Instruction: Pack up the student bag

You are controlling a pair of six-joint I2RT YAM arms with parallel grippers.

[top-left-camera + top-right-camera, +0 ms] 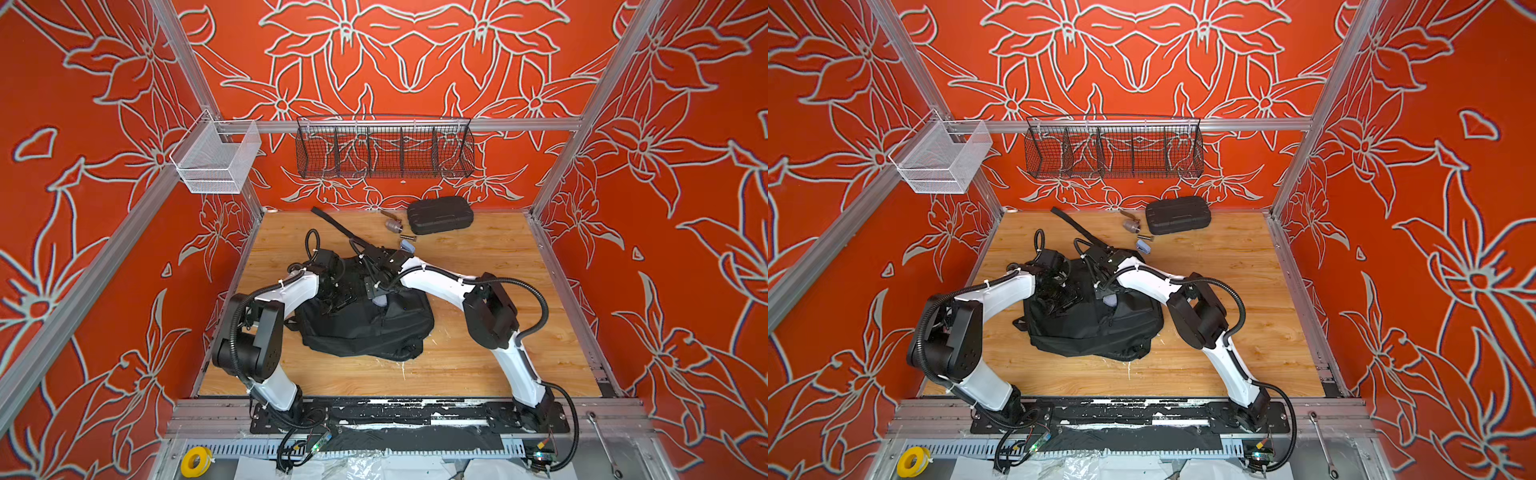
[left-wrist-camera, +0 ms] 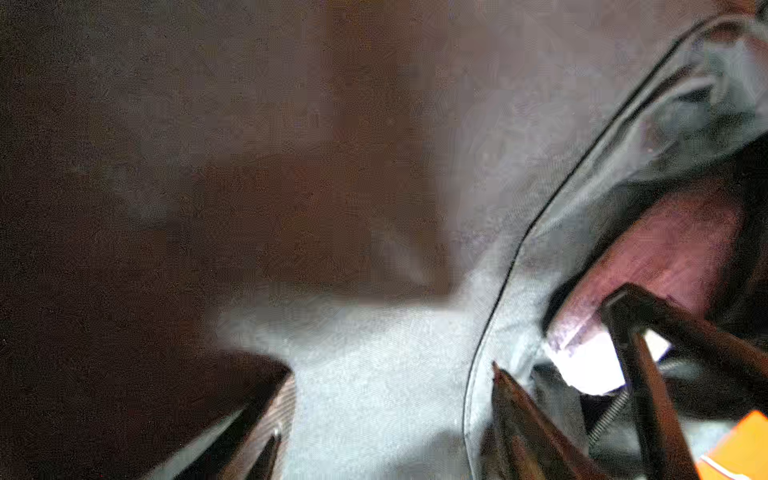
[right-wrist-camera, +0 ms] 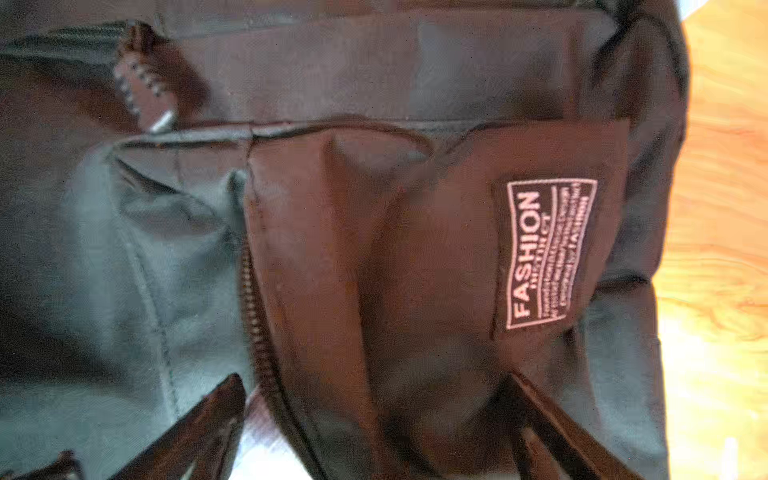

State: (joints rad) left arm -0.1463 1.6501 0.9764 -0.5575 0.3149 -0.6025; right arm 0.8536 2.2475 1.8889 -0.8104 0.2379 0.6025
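Right wrist view showed the right gripper [image 3: 376, 376] with its two fingers spread wide, hanging just above the front pocket [image 3: 374, 257] of the student bag [image 3: 124, 270]. The label patch [image 3: 548, 253] with the word FASHION sat on that pocket, and a zipper [image 3: 257, 324] ran along the pocket's edge close to one finger. A small pale patch showed beside that finger; I could not tell what it was. In the left wrist view the left gripper [image 2: 392, 370] was also spread, and the bag's grey-looking cloth lay between its fingers; the left side of that view was dark and blurred. In both top views the bag lay in the middle of the wooden table [image 1: 478, 365], and both grippers were over its far half, close to each other. One strap [image 1: 332, 222] stretched from the bag toward the back wall [image 1: 415, 62]. Behind the bag, apart from it, lay some small metal parts [image 1: 392, 226] and a black ribbed case [image 1: 439, 215]. Above them a black wire basket [image 1: 384, 151] hung on the rail [image 1: 519, 123], and a white mesh basket [image 1: 216, 162] hung at the left corner.
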